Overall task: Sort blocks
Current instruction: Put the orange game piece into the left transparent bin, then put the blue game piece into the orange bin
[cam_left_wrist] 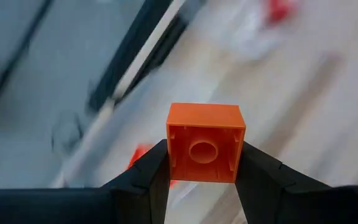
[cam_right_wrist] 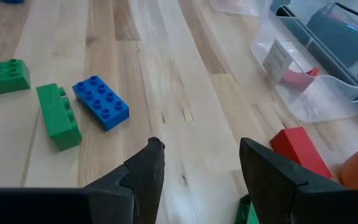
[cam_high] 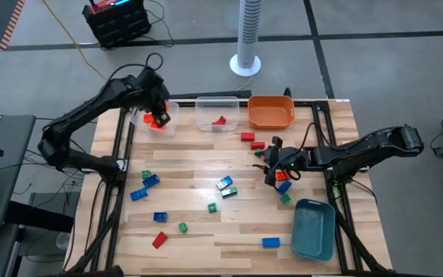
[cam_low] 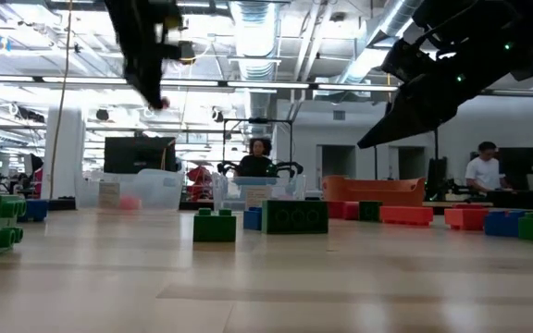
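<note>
The background behind the orange block (cam_left_wrist: 204, 142) in the left wrist view is just a smear. A green block (cam_right_wrist: 246, 211) in the right wrist view gets chopped off by the edge, half behind a finger.

An orange brick (cam_left_wrist: 204, 143), square, hollow underside facing the camera, sits clamped between the left gripper (cam_left_wrist: 202, 169) fingers. Ahead of the spread-fingered right gripper (cam_right_wrist: 201, 163) lie a blue eight-stud brick (cam_right_wrist: 100, 102) close to a green brick (cam_right_wrist: 58, 116); a red brick (cam_right_wrist: 299, 151) lies just beside one finger.
</note>
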